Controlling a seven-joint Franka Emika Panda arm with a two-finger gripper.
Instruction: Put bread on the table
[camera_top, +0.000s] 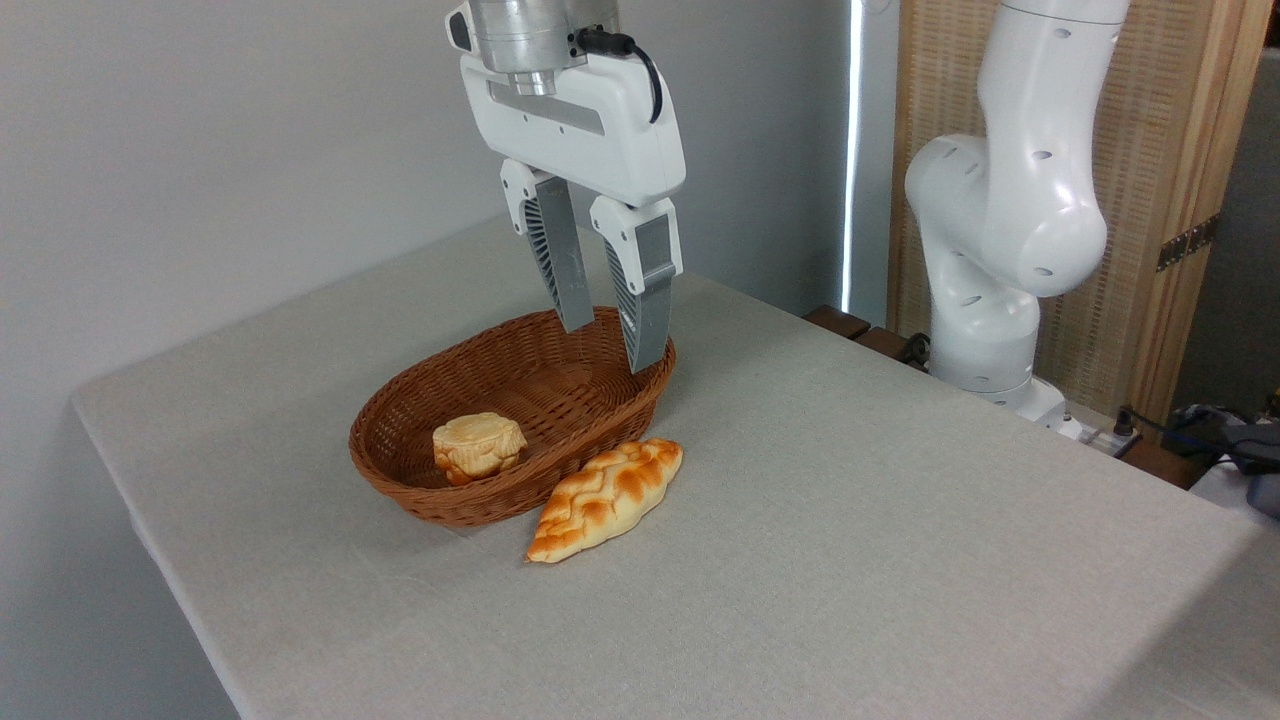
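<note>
The bread (479, 446), a small chunky bun with a pale top and golden lumpy sides, lies inside the brown wicker basket (400, 480) toward its near left end. My gripper (612, 345) hangs open above the basket's far right rim, fingers pointing down with nothing between them. It is up and to the right of the bun, well apart from it. The table (850, 520) is covered in light grey-beige cloth.
A longer braided pointed loaf (607, 497) lies on the cloth against the basket's near right side. The arm's white base (1000, 250) stands at the table's far right edge, with cables and dark items beyond it.
</note>
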